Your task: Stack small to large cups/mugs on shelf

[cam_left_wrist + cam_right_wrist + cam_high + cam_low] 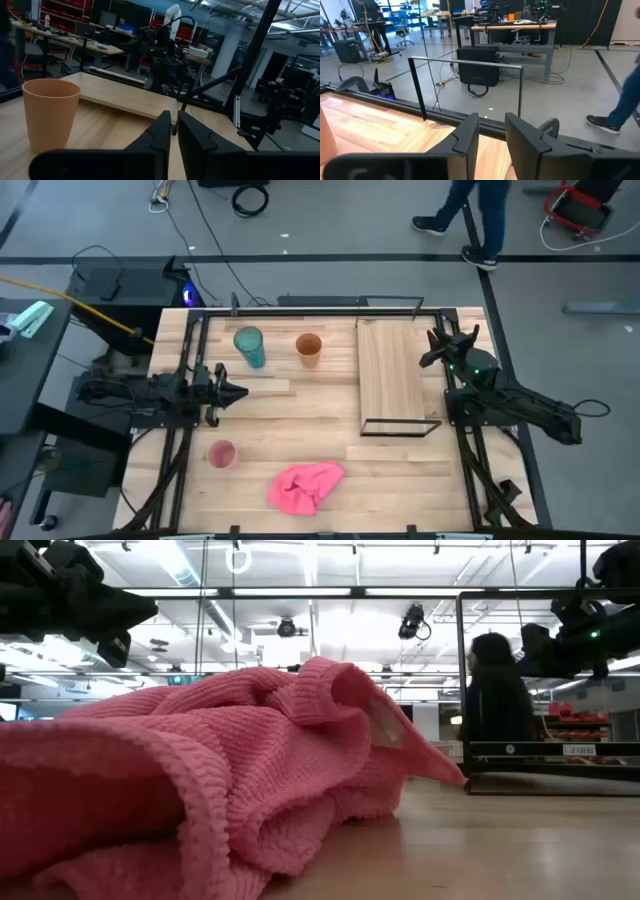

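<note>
The teal cup (249, 346) and the orange cup (309, 348) stand upright side by side near the table's far edge. The small pink cup (222, 454) stands upright nearer the near left. The shelf (396, 377), a light board with a thin black wire frame, lies on the table's right half. My left gripper (243, 391) hovers shut between the teal and pink cups, pointing right; its wrist view shows the orange cup (50, 115) and the shelf board (125, 97) ahead. My right gripper (433, 346) is open by the shelf's far right edge, holding nothing.
A crumpled pink cloth (305, 485) lies near the table's near edge and fills most of the low view (220, 770). The shelf's wire ends (470, 64) stand up at its far and near ends. A person (470, 210) walks on the floor beyond the table.
</note>
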`<action>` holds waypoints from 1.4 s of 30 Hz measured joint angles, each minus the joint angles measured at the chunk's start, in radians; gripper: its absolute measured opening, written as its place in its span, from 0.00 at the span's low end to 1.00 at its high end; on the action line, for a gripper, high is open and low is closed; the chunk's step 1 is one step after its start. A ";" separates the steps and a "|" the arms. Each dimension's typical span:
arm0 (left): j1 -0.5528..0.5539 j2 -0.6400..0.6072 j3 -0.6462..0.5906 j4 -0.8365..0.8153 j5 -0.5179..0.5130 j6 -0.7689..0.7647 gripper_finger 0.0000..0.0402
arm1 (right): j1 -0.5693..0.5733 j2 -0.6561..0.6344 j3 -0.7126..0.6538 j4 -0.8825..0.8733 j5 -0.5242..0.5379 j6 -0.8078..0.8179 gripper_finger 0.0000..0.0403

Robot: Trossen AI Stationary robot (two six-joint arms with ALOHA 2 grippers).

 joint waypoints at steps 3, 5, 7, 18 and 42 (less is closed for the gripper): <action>0.000 0.000 0.000 0.000 0.000 0.000 0.09 | 0.000 0.000 0.000 0.000 0.000 0.000 0.26; 0.000 0.000 0.000 0.000 0.000 0.000 0.08 | 0.000 0.000 0.000 0.000 0.000 0.000 0.26; 0.000 0.000 0.000 0.000 0.000 0.000 0.08 | 0.000 0.000 0.000 0.000 0.000 0.000 0.26; 0.000 0.000 0.000 0.000 0.000 0.000 0.10 | 0.000 0.000 0.000 0.000 0.000 0.000 0.26; 0.000 0.000 0.000 0.000 0.000 0.000 0.09 | 0.000 0.000 0.000 0.000 0.000 0.000 0.26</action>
